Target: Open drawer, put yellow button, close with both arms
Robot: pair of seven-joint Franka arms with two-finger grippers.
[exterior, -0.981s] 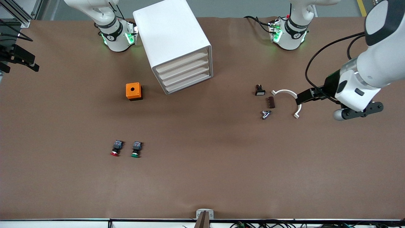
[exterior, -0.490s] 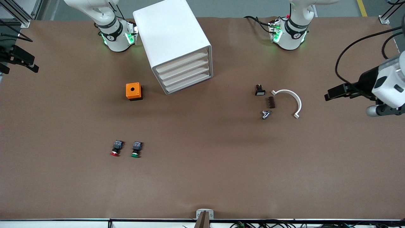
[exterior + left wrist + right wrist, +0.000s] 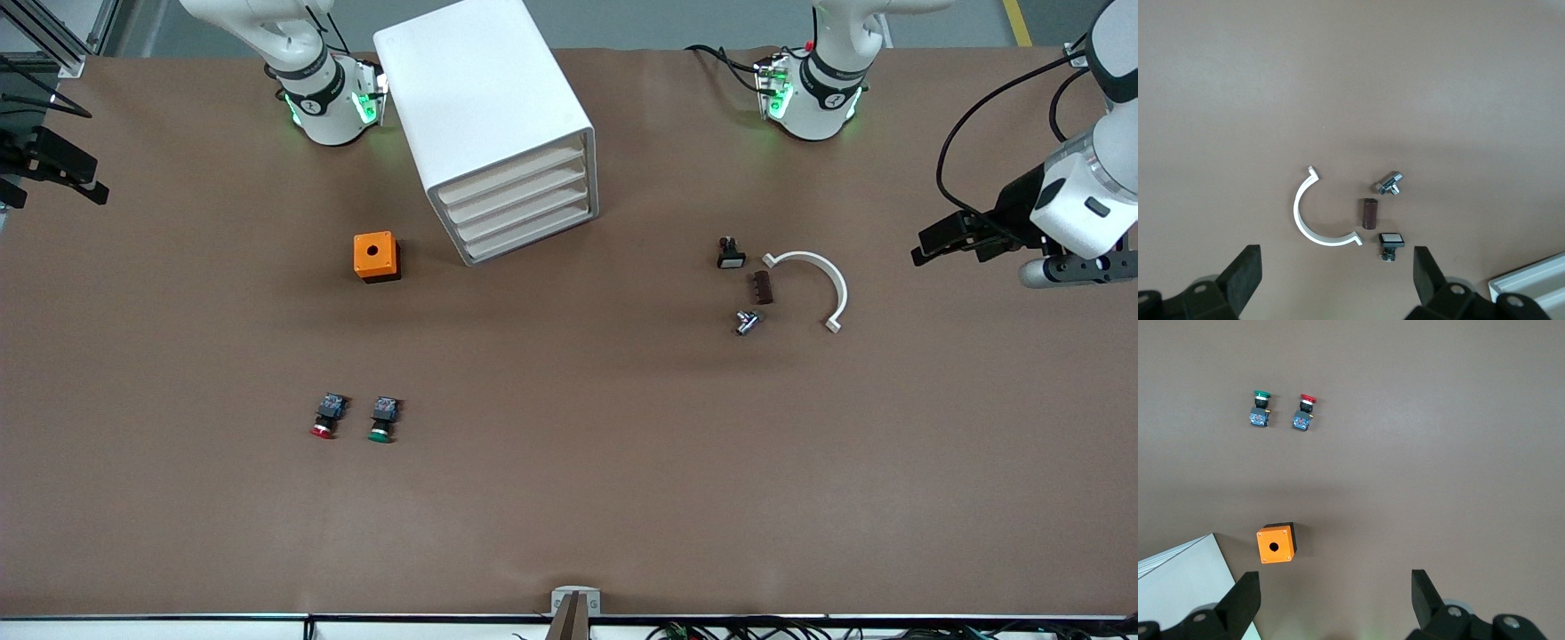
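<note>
Boxy glossy white cabinet, slat drawers shut; left gripper, right gripper fingers spread, empty.

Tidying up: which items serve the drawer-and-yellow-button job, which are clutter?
Job: drawers, all shut; left gripper and right gripper, open, over table's ends. Yellow button unseen.
Clutter: orange box; red button; green button; white clip; brown block; metal fitting; black switch.

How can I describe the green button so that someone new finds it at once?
Start at the white cabinet, then find the orange box beside it, toward the right arm's end of the table. Nearer to the front camera than that box, two small dark buttons lie side by side. The green button has a green cap, while its neighbour, the red button, has a red one.
</note>
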